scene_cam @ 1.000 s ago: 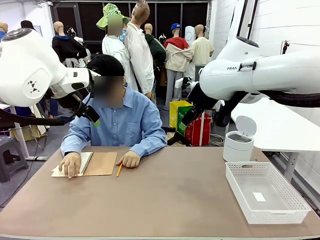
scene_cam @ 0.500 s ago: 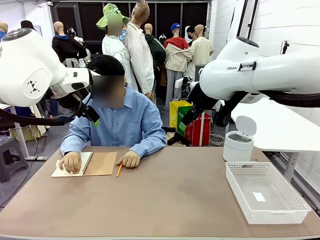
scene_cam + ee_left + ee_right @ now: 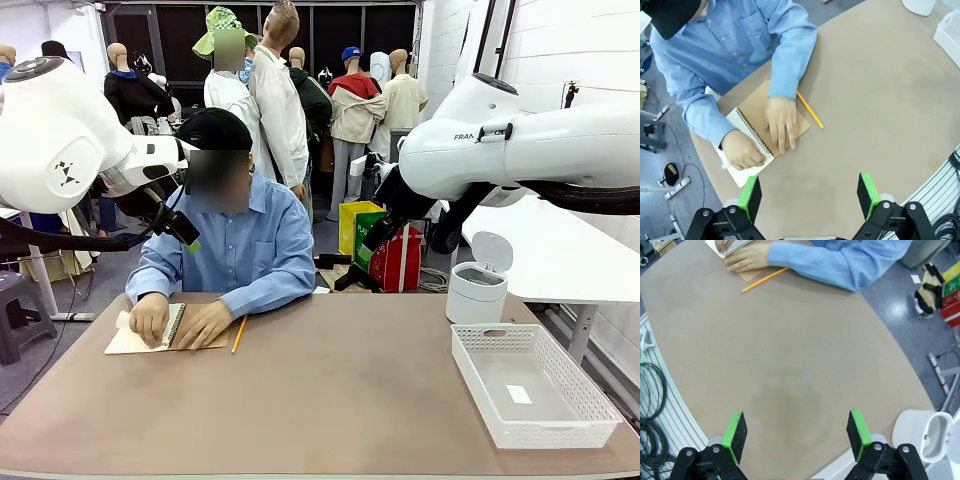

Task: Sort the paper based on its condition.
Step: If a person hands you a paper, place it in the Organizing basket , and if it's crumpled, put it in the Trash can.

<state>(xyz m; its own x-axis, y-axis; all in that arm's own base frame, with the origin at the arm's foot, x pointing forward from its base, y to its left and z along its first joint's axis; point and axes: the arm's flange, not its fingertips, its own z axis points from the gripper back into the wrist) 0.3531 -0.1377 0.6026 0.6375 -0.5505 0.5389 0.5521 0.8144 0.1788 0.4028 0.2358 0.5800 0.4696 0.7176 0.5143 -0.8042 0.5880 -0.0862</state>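
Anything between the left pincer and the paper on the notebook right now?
Yes. Both of the person's hands rest on the notebook, covering its paper. The left pincer hangs open above bare table, nothing else below it.

The right gripper (image 3: 796, 437) rises from the bottom edge of the frame with its green pads (image 3: 735, 436) spread wide apart, nothing between them, above the bare brown worktop (image 3: 790, 360). At the upper left a person's hand (image 3: 746, 257) rests on a spiral notebook (image 3: 722, 247), a yellow pencil (image 3: 765, 279) just beside it. A white lidded bin (image 3: 927, 432) stands at lower right.
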